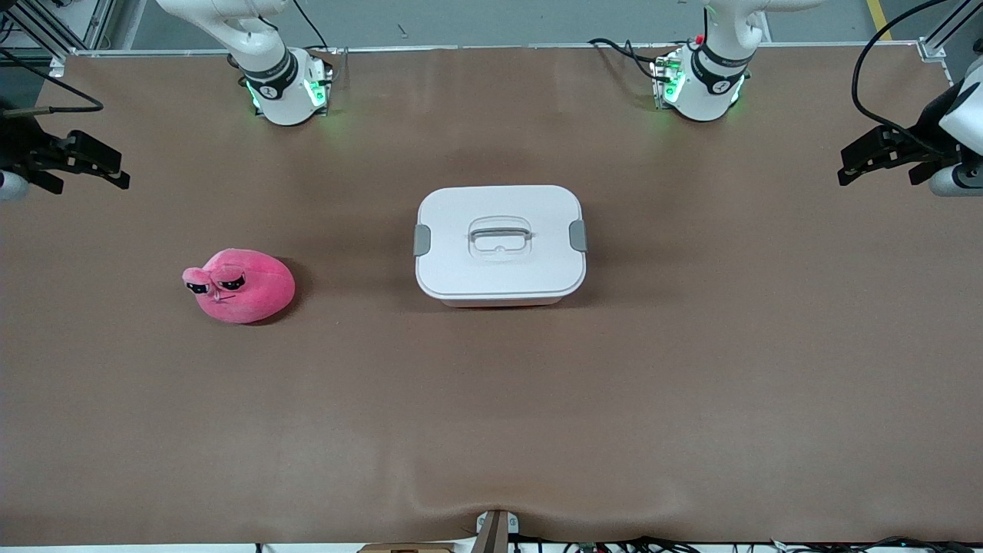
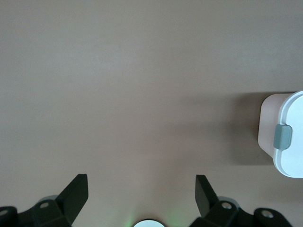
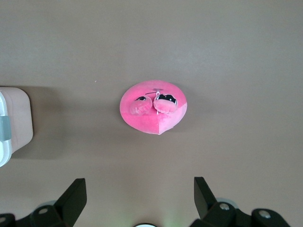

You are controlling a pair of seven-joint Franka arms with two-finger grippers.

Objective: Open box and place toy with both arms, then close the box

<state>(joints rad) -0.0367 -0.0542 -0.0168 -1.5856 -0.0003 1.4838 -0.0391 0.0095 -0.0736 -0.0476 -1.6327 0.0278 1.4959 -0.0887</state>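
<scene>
1. Right gripper (image 1: 115, 173), black, two-fingered, held in the air over the table's edge at the right arm's end; fingers (image 3: 71, 198) spread wide apart, nothing between them. Arm at rest, waiting.
2. Toy (image 1: 239, 285), bright pink rounded plush with sleepy black-and-white eyes, lying on the brown table (image 1: 491, 430) toward the right arm's end, well apart from the box and slightly nearer the front camera. Seen whole in the right wrist view (image 3: 153, 108), untouched.
3. Box (image 1: 500, 244), rounded-rectangular, at the middle of the table between the two arm bases. White lid (image 1: 461, 269) fully seated on the pink tub. Grey clip (image 1: 421, 240) on the end facing the right arm, second grey clip (image 1: 577, 235) on the end facing the left arm. Recessed grey handle (image 1: 500, 230) in the lid's centre. One clipped end visible in the left wrist view (image 2: 283, 137).
4. Left gripper (image 1: 852, 170), black, held in the air over the table's edge at the left arm's end; fingers (image 2: 204, 194) spread wide apart, holding nothing. Arm likewise waiting.
</scene>
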